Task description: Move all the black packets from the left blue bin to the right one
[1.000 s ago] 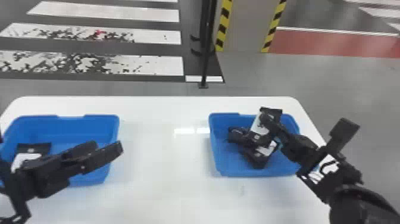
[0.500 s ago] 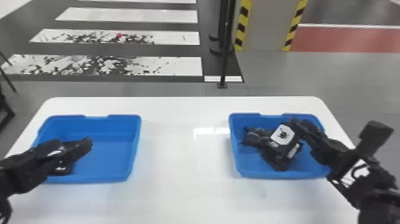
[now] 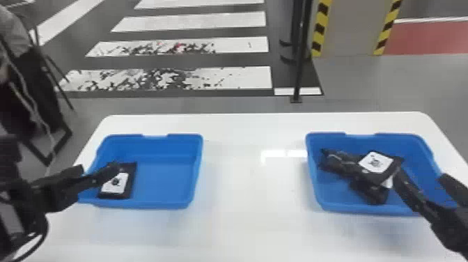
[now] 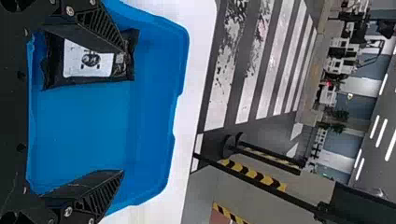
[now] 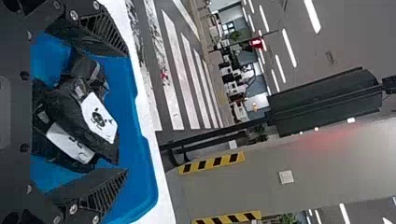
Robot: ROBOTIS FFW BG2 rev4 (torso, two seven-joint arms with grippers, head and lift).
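Note:
In the left blue bin [image 3: 163,205], one black packet [image 3: 130,181] with a white label lies at the left side. My left gripper [image 3: 99,169] is open above that side, one finger overlapping the packet's far end. From the left wrist, the open gripper [image 4: 123,111] has the packet [image 4: 88,59] partly behind one finger. Several black packets [image 3: 371,195] are heaped in the right blue bin [image 3: 365,209], a labelled one [image 3: 376,162] on top. Over that bin's right part, my right gripper [image 3: 423,177] stands open. The right wrist view has the heap [image 5: 70,112] between the spread fingers of this gripper [image 5: 126,112].
Both bins stand on a white table [image 3: 250,195], with a wide stretch of tabletop between them. Behind the table's far edge rises a dark pole [image 3: 301,52] on the floor. A dark stand [image 3: 52,146] is beyond the table's left side.
The head view has swung left. Across the left bin, my left gripper has moved leftward to the packet there. In the right bin, the top packet has tipped over and settled on the heap.

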